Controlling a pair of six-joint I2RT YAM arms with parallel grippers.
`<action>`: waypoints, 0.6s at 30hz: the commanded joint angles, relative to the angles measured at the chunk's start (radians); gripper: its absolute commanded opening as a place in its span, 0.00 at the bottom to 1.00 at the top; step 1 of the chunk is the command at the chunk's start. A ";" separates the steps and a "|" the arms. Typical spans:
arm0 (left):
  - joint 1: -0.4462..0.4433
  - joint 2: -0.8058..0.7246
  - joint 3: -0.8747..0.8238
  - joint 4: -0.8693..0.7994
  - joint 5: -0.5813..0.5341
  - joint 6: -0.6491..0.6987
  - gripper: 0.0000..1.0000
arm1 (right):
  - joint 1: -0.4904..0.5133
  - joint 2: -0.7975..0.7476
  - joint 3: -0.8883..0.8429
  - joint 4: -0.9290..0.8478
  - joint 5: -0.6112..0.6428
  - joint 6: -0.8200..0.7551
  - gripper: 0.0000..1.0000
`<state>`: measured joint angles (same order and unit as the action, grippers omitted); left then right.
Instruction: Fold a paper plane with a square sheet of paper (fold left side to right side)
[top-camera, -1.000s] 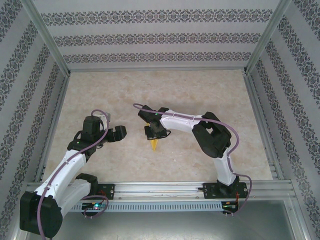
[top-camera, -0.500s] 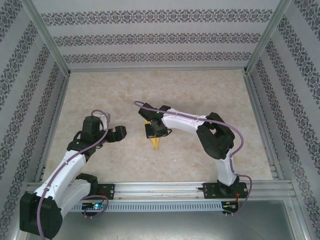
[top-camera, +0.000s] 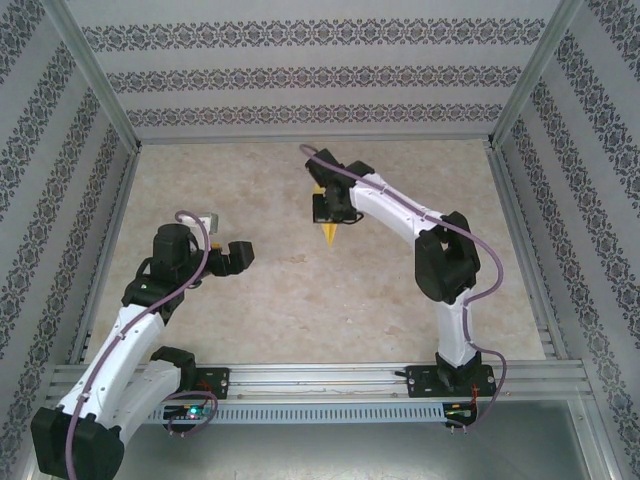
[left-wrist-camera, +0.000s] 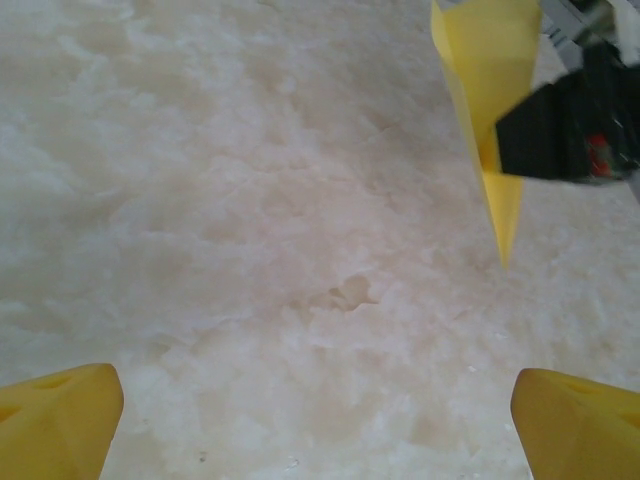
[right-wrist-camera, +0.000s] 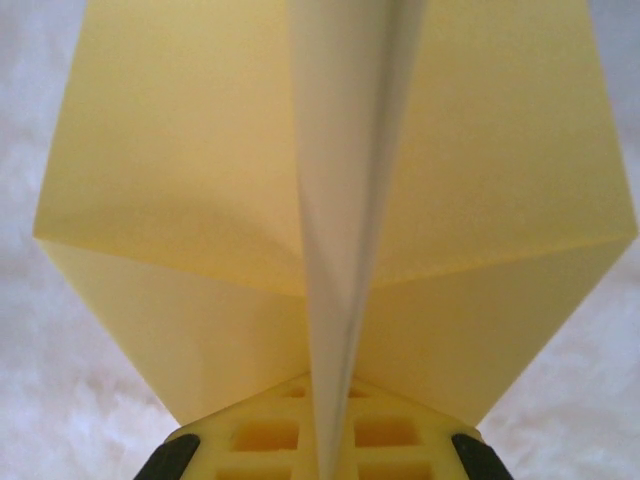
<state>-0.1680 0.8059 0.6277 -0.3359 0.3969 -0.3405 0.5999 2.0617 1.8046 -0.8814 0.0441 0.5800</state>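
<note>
Pinches the paper plane (top-camera: 327, 233) along its centre crease with the right gripper (top-camera: 327, 212), clamped tight on the fold, at the far middle of the marbled tabletop (top-camera: 250, 310), pointed tip aimed toward the arm bases. Holds the left gripper (top-camera: 238, 257) spread wide and empty, over the left of the tabletop, well apart from the plane. Fans both pale-yellow wings out from the crease in the right wrist view.

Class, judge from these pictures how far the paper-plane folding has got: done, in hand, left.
Done: the paper plane has its dart shape with a centre crease. In hand: the right tool is shut on it, nose down; the left tool stands open, apart. Left: apparently only setting it down.
</note>
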 joint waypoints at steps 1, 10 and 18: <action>0.015 -0.011 0.053 -0.071 0.059 0.032 1.00 | -0.032 0.073 0.074 -0.056 -0.024 -0.044 0.00; 0.016 -0.031 0.076 -0.125 0.065 0.043 1.00 | -0.088 0.322 0.377 -0.194 -0.046 -0.110 0.00; 0.018 -0.040 0.069 -0.172 0.034 0.054 1.00 | -0.111 0.444 0.494 -0.248 -0.044 -0.104 0.00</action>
<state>-0.1680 0.7776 0.6876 -0.4629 0.4404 -0.3161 0.5007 2.4855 2.2562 -1.0698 0.0055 0.4892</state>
